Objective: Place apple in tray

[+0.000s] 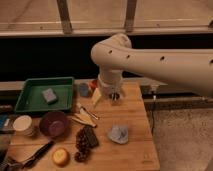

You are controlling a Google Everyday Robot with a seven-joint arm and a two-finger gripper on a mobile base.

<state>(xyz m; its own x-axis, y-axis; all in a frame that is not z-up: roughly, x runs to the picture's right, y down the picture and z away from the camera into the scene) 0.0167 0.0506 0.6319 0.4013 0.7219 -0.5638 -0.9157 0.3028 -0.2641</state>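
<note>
At the near edge of the wooden table (134,150), left of centre, the apple (61,156) lies on the bare wood, free of any grip. Just to its right is a dark grape bunch (81,145), which meets a flat dark object (91,135) on its far side. Left of the apple a black-handled utensil (38,152) lies aslant. Farther back on the left stands a round purple bowl (53,123), with a pale stack of cups (24,125) beside it at the table's left edge. The green tray (30,102) fills the far left corner, well apart from the apple, and holds a small grey-blue sponge (49,95). Some light-coloured cutlery (84,118) lies between the bowl and the middle of the table, and a crumpled pale blue cloth (119,134) lies right of centre. The gripper (105,101) hangs over the far middle of the table, just right of the tray, on a white arm (160,62) reaching in from the right. Its jaws stand wide apart and hold nothing.
</note>
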